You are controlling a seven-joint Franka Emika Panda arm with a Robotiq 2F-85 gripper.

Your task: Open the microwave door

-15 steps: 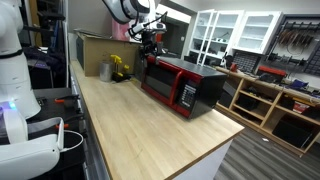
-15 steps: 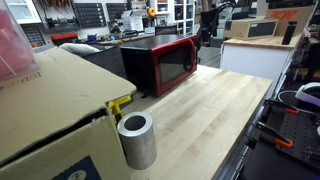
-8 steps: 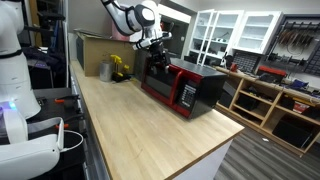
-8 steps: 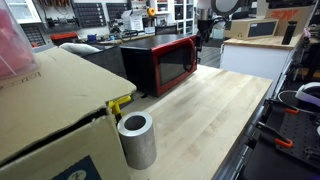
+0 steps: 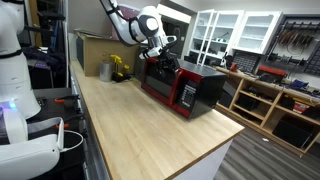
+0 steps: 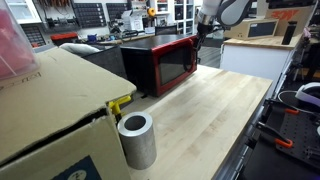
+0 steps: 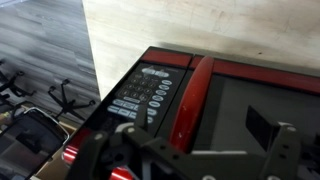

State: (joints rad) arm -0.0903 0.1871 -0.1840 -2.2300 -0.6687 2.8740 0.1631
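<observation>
Microwave (image 5: 184, 86) sits on the wooden counter (image 5: 140, 135), right of centre frame. In an exterior view it is upper middle of frame (image 6: 158, 60), on the far part of the counter (image 6: 215, 110).

Microwave door (image 5: 166, 88) looks flush with the casing in both exterior views (image 6: 172, 66), so it reads as shut.

Gripper (image 5: 162, 60) hangs over the front top edge of the microwave, by the door handle, fingers in front of the door's upper part. Can't tell from this angle whether it touches. In an exterior view it comes down from the top edge of frame, at the microwave's right end (image 6: 200, 42).

Wrist view: gripper (image 7: 205, 152) at the bottom edge, fingers (image 7: 284, 150) spread wide with nothing between them. Directly ahead is the keypad strip (image 7: 143, 97) at centre left. The red vertical bar (image 7: 190, 95) is just right of it, and the dark door window (image 7: 270, 105) is at right.

Other items:
- Cardboard box (image 5: 95, 48) at the back of the counter, upper left.
- Grey cylinder (image 5: 105, 70) just in front of the box.
- Yellow object (image 5: 120, 67) beside the cylinder, too small to identify.
</observation>
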